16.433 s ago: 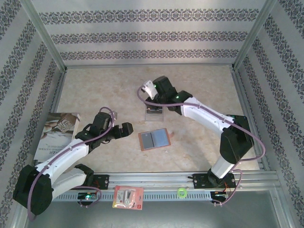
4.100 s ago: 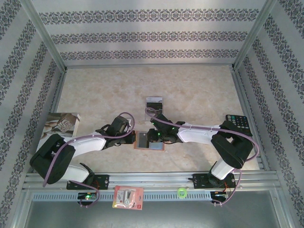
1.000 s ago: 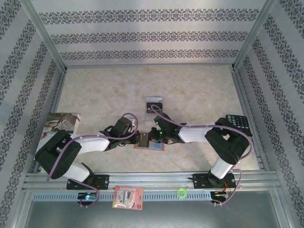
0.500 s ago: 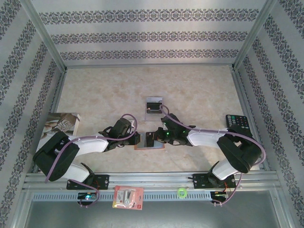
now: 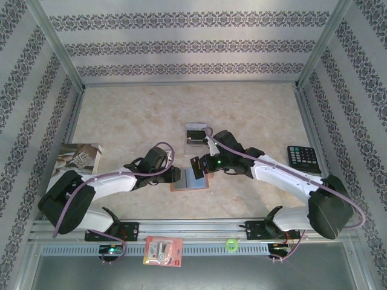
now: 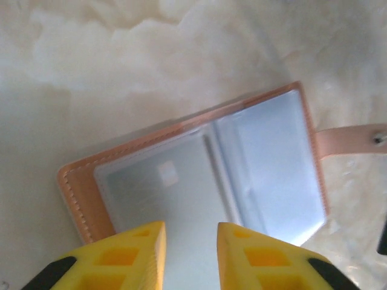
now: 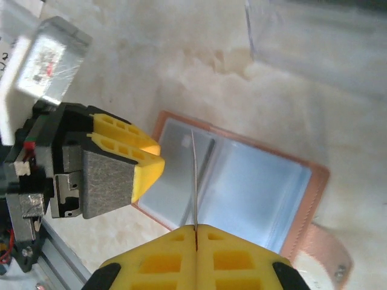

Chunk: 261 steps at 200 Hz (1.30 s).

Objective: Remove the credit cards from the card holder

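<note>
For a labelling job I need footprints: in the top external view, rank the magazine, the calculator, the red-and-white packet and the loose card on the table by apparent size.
1. magazine, largest, even with the left arm covering part of it.
2. red-and-white packet and calculator: they look about alike, so I won't rank them.
3. loose card, smallest.

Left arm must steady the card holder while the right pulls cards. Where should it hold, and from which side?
Probably the stitched brown border at the card holder's left end, from above on the left gripper's side. It lies open and flat, and the right gripper, shut on a credit card, occupies the other side.
</note>
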### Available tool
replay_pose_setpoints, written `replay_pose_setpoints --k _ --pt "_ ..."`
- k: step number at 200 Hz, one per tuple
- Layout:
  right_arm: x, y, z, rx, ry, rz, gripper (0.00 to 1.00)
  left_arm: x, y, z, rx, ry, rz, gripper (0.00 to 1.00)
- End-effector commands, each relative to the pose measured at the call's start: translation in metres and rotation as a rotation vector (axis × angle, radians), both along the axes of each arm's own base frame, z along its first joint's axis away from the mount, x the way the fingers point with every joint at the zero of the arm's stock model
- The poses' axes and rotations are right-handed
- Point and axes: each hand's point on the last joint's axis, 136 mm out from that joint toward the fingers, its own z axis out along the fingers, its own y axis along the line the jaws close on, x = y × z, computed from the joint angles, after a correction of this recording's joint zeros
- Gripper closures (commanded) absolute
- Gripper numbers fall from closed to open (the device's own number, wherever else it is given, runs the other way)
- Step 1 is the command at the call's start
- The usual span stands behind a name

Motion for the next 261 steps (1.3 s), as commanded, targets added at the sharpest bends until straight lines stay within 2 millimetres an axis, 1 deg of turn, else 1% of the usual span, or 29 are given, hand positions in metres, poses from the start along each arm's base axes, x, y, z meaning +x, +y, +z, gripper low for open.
replay_pose_setpoints --k 1,18,30,50,52,54,63,71,78,90,118,157,203,261 --pt "0.013 -0.020 0.022 -0.158 -0.176 0.091 1.00 0.007 -0.005 0.031 -0.034 -0.041 -0.025 0.63" --pt "0.034 -0.028 0.039 -0.244 -0.278 0.108 1.00 0.011 -0.007 0.046 -0.066 -0.059 -0.020 0.54" --pt "0.048 -0.034 0.044 -0.312 -0.325 0.136 1.00 0.012 -0.008 0.056 -0.087 -0.072 -0.017 0.47" --pt "0.071 -0.035 0.045 -0.433 -0.385 0.208 1.00 0.010 -0.003 0.065 -0.097 -0.080 -0.011 0.28" --pt "0.073 -0.036 0.047 -0.443 -0.394 0.213 1.00 0.009 -0.003 0.066 -0.097 -0.081 -0.010 0.22" --pt "0.076 -0.035 0.046 -0.454 -0.394 0.221 1.00 0.009 -0.002 0.067 -0.096 -0.081 -0.009 0.18" --pt "0.088 -0.037 0.046 -0.518 -0.412 0.246 1.00 0.007 0.002 0.068 -0.089 -0.082 -0.007 0.07" --pt "0.097 -0.036 0.046 -0.567 -0.428 0.276 1.00 0.005 0.005 0.070 -0.085 -0.082 -0.002 0.00" --pt "0.105 -0.034 0.048 -0.600 -0.450 0.299 1.00 0.003 0.010 0.070 -0.079 -0.079 0.006 0.00" --pt "0.113 -0.028 0.047 -0.628 -0.471 0.367 1.00 0.000 0.016 0.073 -0.080 -0.083 0.019 0.00" --pt "0.121 -0.015 0.038 -0.665 -0.488 0.517 1.00 -0.003 0.035 0.078 -0.064 -0.104 0.072 0.00" --pt "0.129 -0.002 0.028 -0.671 -0.483 0.641 1.00 -0.003 0.059 0.067 -0.042 -0.073 0.144 0.00" --pt "0.143 0.008 0.012 -0.711 -0.480 0.722 1.00 0.001 0.068 0.057 -0.034 -0.036 0.172 0.00" --pt "0.153 0.011 0.000 -0.755 -0.480 0.781 1.00 0.005 0.077 0.049 -0.022 -0.016 0.201 0.00"
